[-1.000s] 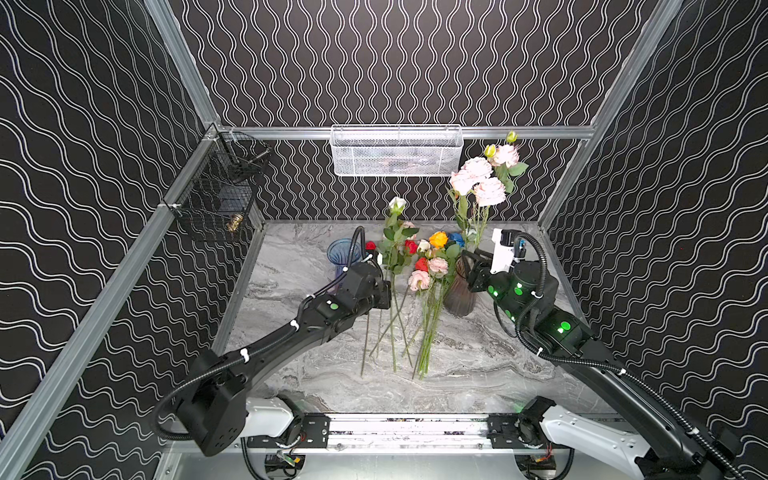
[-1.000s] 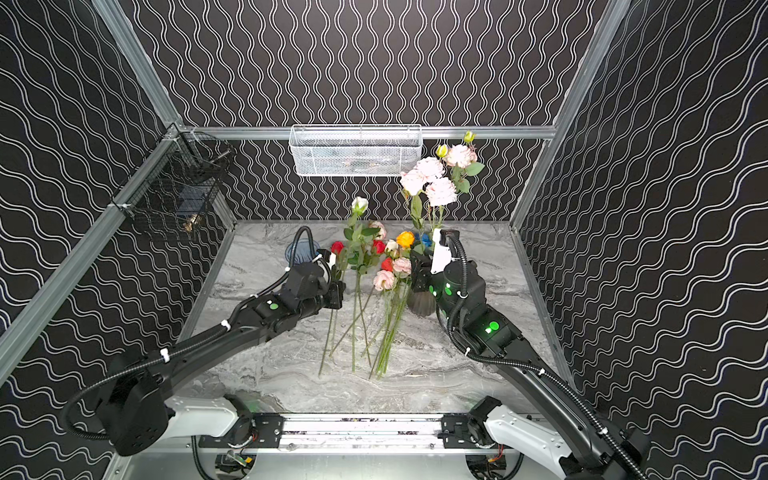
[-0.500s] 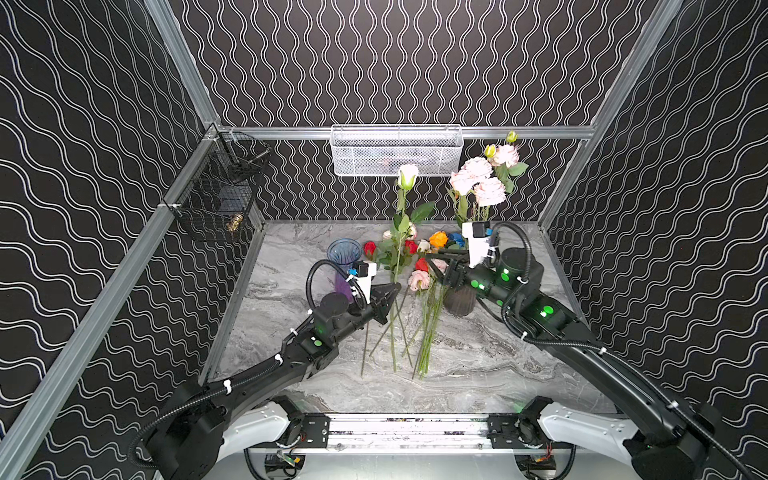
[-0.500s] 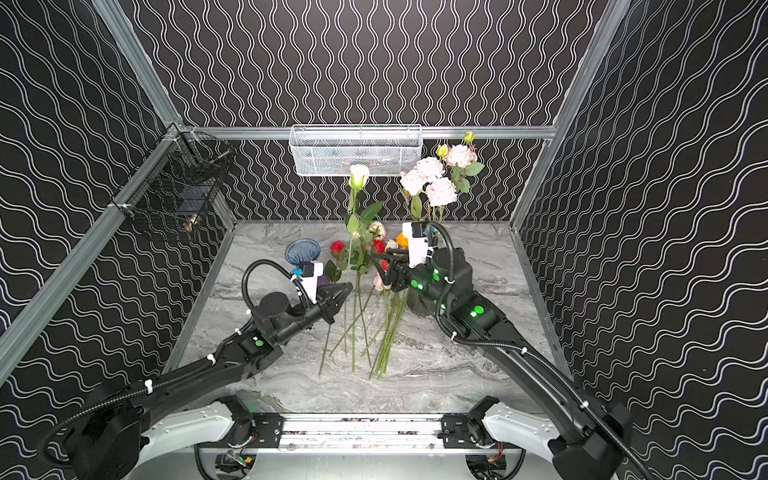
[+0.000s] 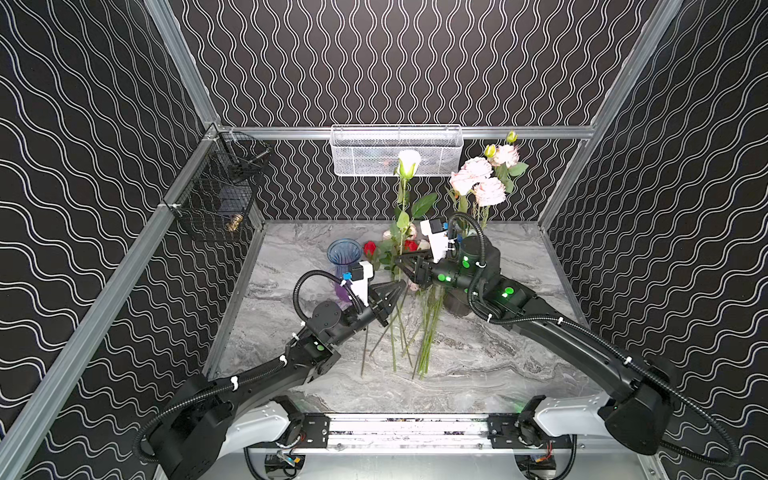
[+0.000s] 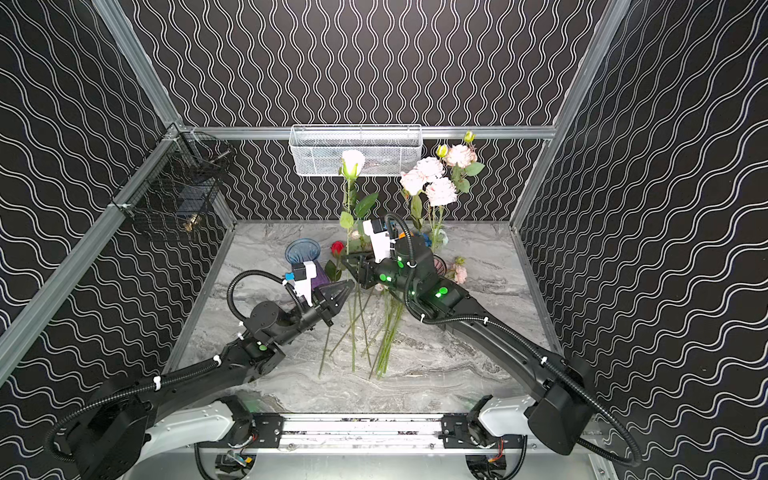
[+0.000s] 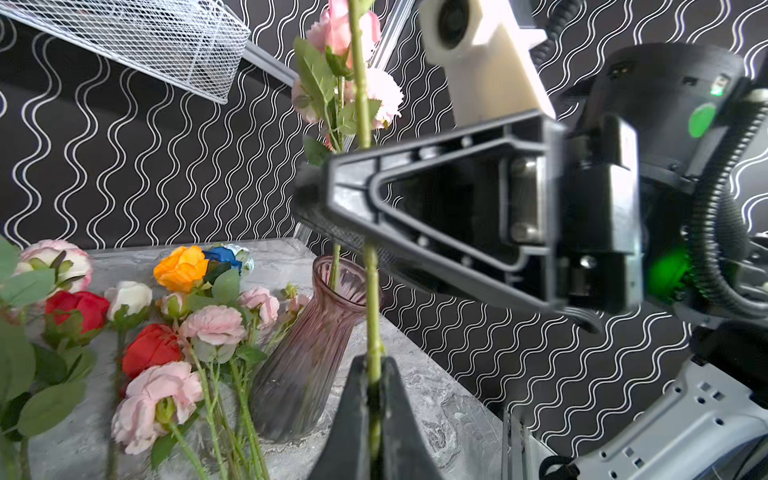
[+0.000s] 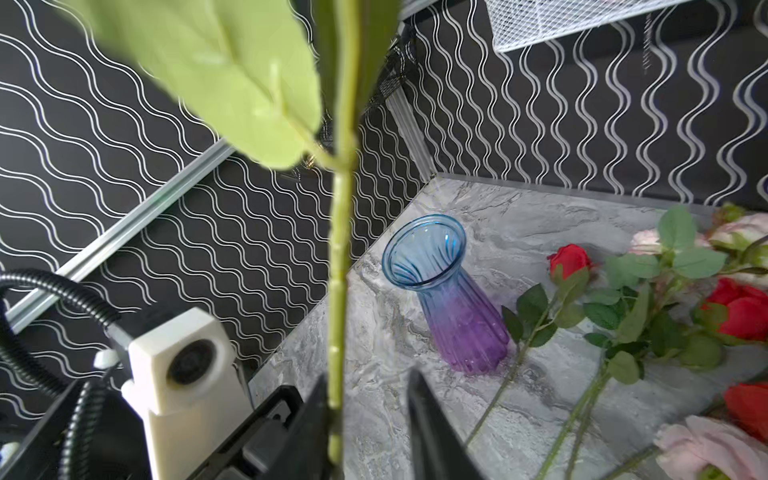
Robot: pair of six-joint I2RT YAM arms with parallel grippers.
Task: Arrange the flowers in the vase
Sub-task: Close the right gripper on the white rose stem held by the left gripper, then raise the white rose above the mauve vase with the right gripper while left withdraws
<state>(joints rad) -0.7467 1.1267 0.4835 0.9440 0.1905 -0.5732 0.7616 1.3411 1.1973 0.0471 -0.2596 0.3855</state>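
Left wrist view, bottom centre: the left gripper point(image 7: 372, 368) is clamped tight on the stem of the white rose point(image 7: 373, 299), which stands upright. Higher up, the right gripper point(image 8: 366, 376) straddles that stem with its jaws apart. Beyond, loose flowers point(image 7: 214, 324) lie at lower left beside the pink vase point(image 7: 307, 353), which holds pink peonies point(image 5: 489, 193).

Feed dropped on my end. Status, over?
Left gripper shut on white rose stem, upright. Right gripper open around same stem, nearer bloom. Right arm hangs over pink vase.
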